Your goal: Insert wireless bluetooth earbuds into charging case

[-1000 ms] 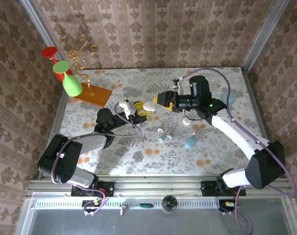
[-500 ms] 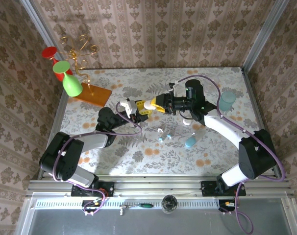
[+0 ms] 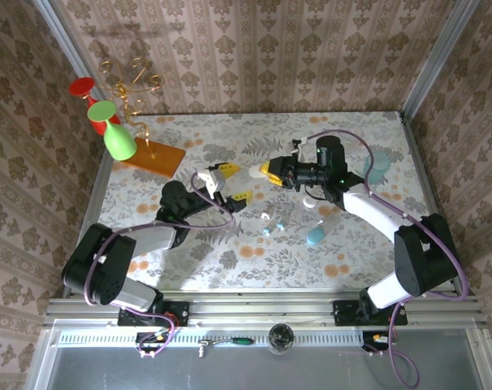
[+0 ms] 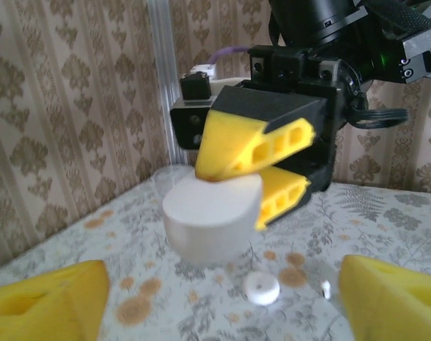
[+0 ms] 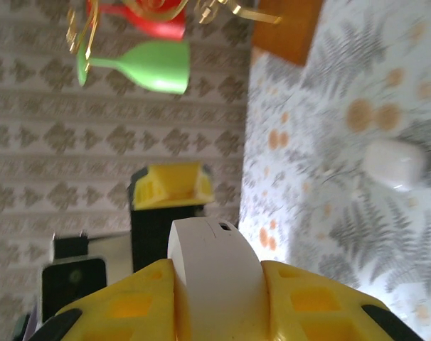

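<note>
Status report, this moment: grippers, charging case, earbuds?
Right gripper shut on small white glossy charging case, off the table. Left gripper open, flanking it, not touching. Two tiny teal-tipped earbuds loose on table, light-blue capsule beside.

I can resolve the earbuds (image 3: pixel 266 231) from the top camera, though they're small, the case (image 5: pixel 214 259) drops out of sight between the fingers (image 5: pixel 130 307) of the right claw (image 5: pixel 217 295), and the picture's bottom edge crops the fingers (image 4: pixel 48 302) of the left claw (image 4: pixel 219 307).
</note>
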Controlling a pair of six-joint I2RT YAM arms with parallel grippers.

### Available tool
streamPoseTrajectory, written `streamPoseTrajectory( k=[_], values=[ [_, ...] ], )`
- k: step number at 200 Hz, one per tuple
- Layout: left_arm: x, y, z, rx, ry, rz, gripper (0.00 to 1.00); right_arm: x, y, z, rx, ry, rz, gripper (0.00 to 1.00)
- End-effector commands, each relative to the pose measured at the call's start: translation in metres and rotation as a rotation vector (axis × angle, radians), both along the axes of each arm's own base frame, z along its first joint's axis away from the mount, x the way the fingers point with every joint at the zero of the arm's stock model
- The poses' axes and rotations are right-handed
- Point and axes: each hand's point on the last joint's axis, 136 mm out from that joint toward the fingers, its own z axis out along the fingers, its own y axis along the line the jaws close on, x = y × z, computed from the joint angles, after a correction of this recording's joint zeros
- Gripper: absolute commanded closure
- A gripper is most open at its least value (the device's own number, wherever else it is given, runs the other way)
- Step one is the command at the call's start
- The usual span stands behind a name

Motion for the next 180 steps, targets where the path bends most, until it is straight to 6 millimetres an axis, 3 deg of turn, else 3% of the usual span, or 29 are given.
streamPoseTrajectory(
  k=[1,33,75,128,150,180],
  values=[
    [0.001,0.013,-0.008,0.061,0.007,0.063,0.09,0.021,-0.028,-0.031,-0.115,0.007,-0.124,0.8],
    [0.0,0.024,-0.021,0.173,0.033,0.119,0.01,0.043,-0.051,-0.077,-0.285,0.044,-0.208,0.82],
    [-0.001,0.033,-0.026,0.226,0.042,0.16,0.0,0.071,-0.05,-0.128,-0.347,0.106,-0.219,0.83],
    [0.002,0.036,-0.026,0.223,0.056,0.187,0.0,0.073,-0.056,-0.189,-0.421,0.199,-0.209,0.8],
    [0.007,0.037,-0.026,0.219,0.075,0.209,0.0,0.07,-0.059,-0.197,-0.451,0.204,-0.205,0.73],
    [0.014,0.038,-0.025,0.207,0.109,0.241,0.0,0.067,-0.069,-0.184,-0.521,0.155,-0.214,0.52]
  ],
)
